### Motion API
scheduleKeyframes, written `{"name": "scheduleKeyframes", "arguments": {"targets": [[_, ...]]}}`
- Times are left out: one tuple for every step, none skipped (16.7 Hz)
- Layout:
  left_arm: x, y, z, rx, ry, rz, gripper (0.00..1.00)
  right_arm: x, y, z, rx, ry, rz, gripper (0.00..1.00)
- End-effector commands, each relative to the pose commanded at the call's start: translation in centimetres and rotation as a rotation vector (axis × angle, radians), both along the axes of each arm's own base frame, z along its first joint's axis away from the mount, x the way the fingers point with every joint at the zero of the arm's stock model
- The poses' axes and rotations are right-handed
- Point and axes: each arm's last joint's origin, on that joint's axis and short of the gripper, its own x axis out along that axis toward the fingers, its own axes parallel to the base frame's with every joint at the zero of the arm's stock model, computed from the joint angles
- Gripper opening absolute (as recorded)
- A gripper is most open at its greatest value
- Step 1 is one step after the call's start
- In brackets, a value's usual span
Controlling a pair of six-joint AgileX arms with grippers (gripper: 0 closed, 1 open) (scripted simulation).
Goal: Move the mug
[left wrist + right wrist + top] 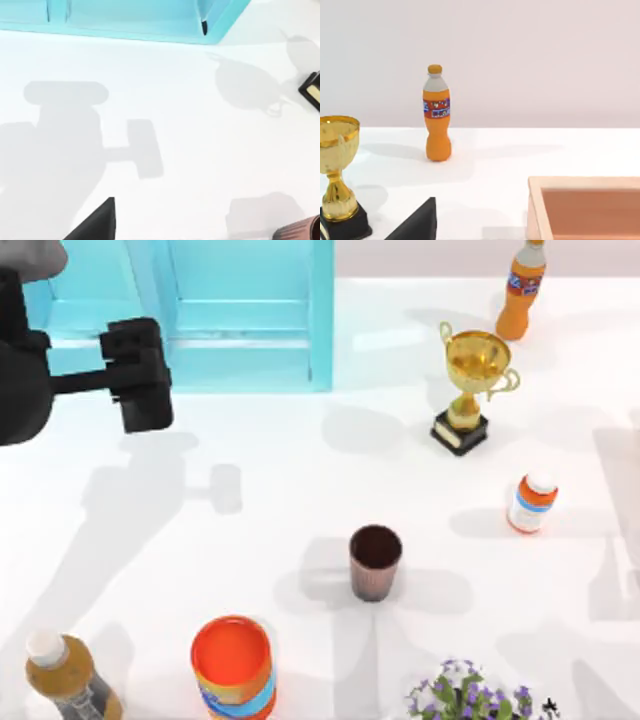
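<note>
Mug (376, 561) upright on the white table (250, 530), a little toward the near edge from the middle, apart from everything: orange cup with blue band (234, 667) nearer the near edge and to the left, purple flowers (470, 695) at the near edge to the right, small white-capped bottle (531, 502) toward the right edge, gold trophy (470, 388) farther back. Left gripper (140, 374) raised near the far left corner, over the front of the blue cabinet (240, 310) (finger state: cannot tell). Orange soda bottle (436, 114) at the far edge, brown-liquid bottle (68, 675) in the near left corner, peach box (585, 207) in the right wrist view.
</note>
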Motion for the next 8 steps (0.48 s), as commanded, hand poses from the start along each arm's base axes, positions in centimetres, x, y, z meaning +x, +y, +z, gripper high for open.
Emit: {"name": "scheduleKeyframes", "arguments": {"targets": [[1.4, -1.6, 0.6, 0.004, 0.075, -0.013, 1.0, 0.0, 0.0, 0.0, 0.0, 0.0, 0.0, 1.0], [2.8, -3.3, 1.0, 0.012, 0.15, -0.024, 1.0, 0.0, 0.0, 0.0, 0.0, 0.0, 0.0, 1.0], [4.1, -5.1, 1.2, 0.025, 0.222, -0.032, 1.0, 0.0, 0.0, 0.0, 0.0, 0.0, 0.0, 1.0], [5.4, -7.0, 1.2, 0.042, 0.291, -0.038, 1.0, 0.0, 0.0, 0.0, 0.0, 0.0, 0.0, 1.0], [6.5, -9.1, 1.0, 0.062, 0.358, -0.042, 1.0, 0.0, 0.0, 0.0, 0.0, 0.0, 0.0, 1.0], [7.4, -11.1, 0.6, 0.086, 0.42, -0.044, 1.0, 0.0, 0.0, 0.0, 0.0, 0.0, 0.0, 1.0], [8.2, -13.1, 0.0, 0.112, 0.479, -0.044, 1.0, 0.0, 0.0, 0.0, 0.0, 0.0, 0.0, 1.0], [8.8, -15.1, -0.8, 0.14, 0.531, -0.042, 1.0, 0.0, 0.0, 0.0, 0.0, 0.0, 0.0, 1.0]]}}
